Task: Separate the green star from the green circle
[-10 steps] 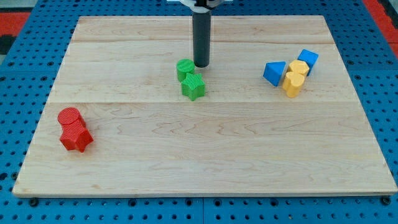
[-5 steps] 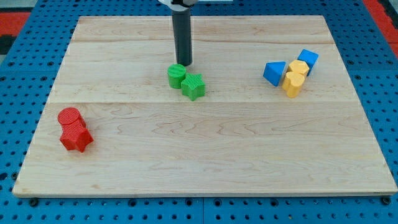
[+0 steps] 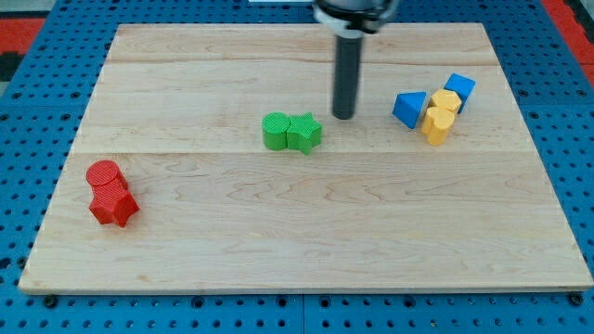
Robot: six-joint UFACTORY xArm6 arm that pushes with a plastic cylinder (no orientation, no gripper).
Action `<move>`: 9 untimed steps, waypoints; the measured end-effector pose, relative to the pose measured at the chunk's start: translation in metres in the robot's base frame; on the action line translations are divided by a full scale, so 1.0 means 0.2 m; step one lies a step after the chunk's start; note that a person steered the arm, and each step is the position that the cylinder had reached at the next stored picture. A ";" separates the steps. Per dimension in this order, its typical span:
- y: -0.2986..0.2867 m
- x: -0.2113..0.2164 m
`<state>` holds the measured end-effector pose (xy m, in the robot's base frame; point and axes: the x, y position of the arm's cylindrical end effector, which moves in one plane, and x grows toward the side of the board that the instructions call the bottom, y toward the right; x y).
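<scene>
We find the green star (image 3: 304, 133) mid-counter (image 3: 278, 232), touching the green circle (image 3: 276, 132) on its left; separation is not yet achieved. My tip (image 3: 343, 116) stands just up and right of the star, clear of it, apparently placed to push from that side. As a bare rod, the tool has no jaws and holds nothing. No writing or labels are legible.

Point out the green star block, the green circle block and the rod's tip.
green star block (image 3: 304, 133), camera view, top face.
green circle block (image 3: 275, 130), camera view, top face.
my tip (image 3: 343, 116), camera view, the rod's very end.
</scene>
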<state>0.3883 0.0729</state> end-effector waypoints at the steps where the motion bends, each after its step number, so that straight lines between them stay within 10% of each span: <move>1: 0.00 -0.02; 4: -0.53 -0.09; 9: 0.26 0.52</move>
